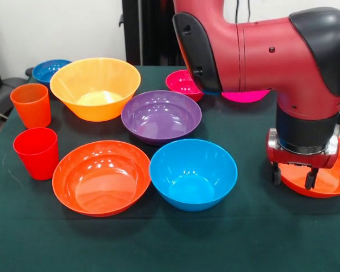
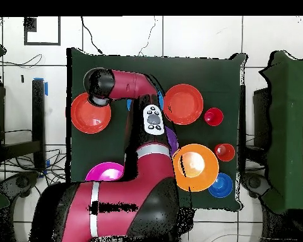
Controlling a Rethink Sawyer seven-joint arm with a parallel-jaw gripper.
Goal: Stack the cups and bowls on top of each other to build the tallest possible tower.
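Observation:
My gripper (image 1: 294,176) is open and hangs low over the left rim of a wide red-orange bowl (image 1: 328,180) at the right edge, one finger outside the rim and one inside. In the overhead view the arm's wrist hides the gripper above that bowl (image 2: 84,116). The medium blue bowl (image 1: 192,173) stands alone with nothing in it. Beside it are the other red-orange bowl (image 1: 101,177), the purple bowl (image 1: 161,116), the yellow-orange bowl (image 1: 95,88), the small blue bowl (image 1: 50,69), the small magenta bowl (image 1: 184,84) and the pink bowl (image 1: 246,96). The red cup (image 1: 37,152) and the ribbed orange cup (image 1: 32,105) stand upright at the left.
All stand apart on a dark green tablecloth (image 1: 170,243). My arm (image 1: 260,51) spans the back right and hides most of the pink bowl. In the overhead view the arm (image 2: 148,157) covers most of the purple and medium blue bowls.

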